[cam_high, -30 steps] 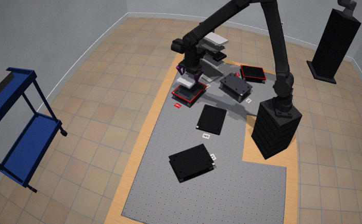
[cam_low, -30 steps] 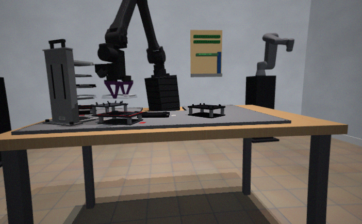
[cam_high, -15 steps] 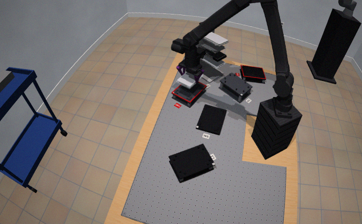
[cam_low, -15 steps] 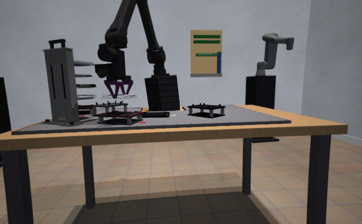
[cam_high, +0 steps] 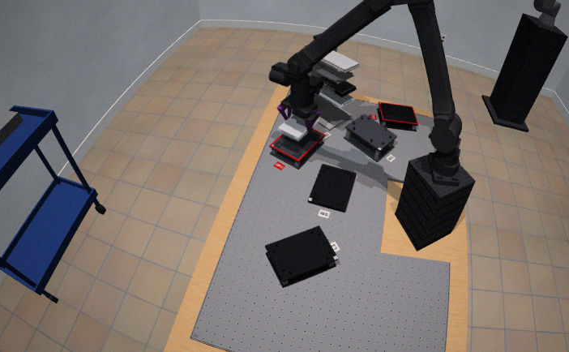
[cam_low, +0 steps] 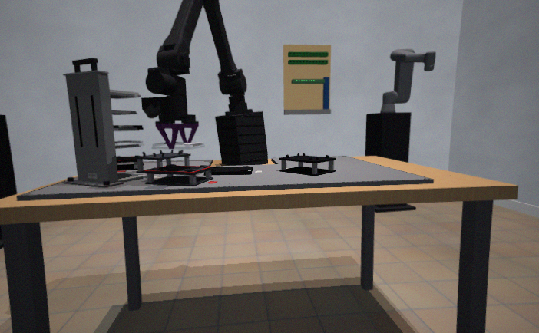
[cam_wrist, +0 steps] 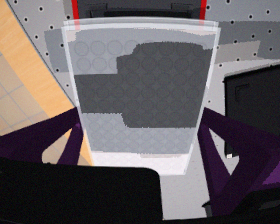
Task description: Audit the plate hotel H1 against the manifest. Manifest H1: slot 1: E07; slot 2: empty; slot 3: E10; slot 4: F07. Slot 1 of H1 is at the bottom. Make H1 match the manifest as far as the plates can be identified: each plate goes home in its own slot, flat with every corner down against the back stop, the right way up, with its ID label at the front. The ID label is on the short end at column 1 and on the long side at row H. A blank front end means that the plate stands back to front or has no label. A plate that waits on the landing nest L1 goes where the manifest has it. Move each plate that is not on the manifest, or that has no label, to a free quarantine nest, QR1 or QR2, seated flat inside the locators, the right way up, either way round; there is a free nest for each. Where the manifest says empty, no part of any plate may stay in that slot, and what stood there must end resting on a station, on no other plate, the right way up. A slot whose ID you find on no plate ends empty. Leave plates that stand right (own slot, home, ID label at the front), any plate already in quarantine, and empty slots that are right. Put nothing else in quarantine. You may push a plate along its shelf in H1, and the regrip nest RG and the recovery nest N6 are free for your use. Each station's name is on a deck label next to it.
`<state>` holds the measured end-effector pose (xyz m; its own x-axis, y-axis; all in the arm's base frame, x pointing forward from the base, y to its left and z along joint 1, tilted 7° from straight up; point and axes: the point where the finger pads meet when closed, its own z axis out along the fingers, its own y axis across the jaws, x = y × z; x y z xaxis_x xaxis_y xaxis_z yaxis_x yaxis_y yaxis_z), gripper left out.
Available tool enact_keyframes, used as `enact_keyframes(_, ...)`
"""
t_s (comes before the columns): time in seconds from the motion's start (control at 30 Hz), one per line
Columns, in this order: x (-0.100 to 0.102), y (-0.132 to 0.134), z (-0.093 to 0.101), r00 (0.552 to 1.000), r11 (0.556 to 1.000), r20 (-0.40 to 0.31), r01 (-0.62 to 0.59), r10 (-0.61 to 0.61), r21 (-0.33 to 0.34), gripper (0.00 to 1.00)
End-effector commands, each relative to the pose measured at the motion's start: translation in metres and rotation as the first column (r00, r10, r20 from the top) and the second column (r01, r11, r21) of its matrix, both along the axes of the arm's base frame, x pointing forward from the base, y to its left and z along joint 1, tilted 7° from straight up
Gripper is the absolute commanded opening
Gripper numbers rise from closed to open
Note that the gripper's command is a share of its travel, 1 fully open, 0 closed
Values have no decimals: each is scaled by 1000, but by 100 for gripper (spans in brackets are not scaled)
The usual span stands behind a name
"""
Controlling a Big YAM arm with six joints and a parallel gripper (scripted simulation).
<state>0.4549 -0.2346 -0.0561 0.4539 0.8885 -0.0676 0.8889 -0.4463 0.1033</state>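
Arm bent over the red-rimmed nest (cam_high: 278,146), plate in its grasp.
The end effector (cam_low: 177,140) points straight down, purple fingers clamped on a pale plate (cam_wrist: 140,90) above the nest; any label on it is unreadable.

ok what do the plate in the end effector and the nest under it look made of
Plate: looks like clear or frosted plastic, since the deck's shapes show through it. Nest: matte black, metal or hard plastic, with a glossy red rim. End effector: fingers look like purple plastic.
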Motion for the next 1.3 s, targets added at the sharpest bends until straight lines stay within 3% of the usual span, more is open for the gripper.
enact_keyframes(0.0, 1, -7, 2, 1000, 1000, 14, -2, 2, -10, 86)
enact_keyframes(0.03, 14, -13, 10, 999, 1000, 39, -2, 2, -23, 86)
enact_keyframes(0.37, 22, -17, 6, 999, 1000, 49, -2, 3, -28, 86)
enact_keyframes(1.27, 22, -19, -13, 999, 1000, 42, -2, 3, -24, 86)
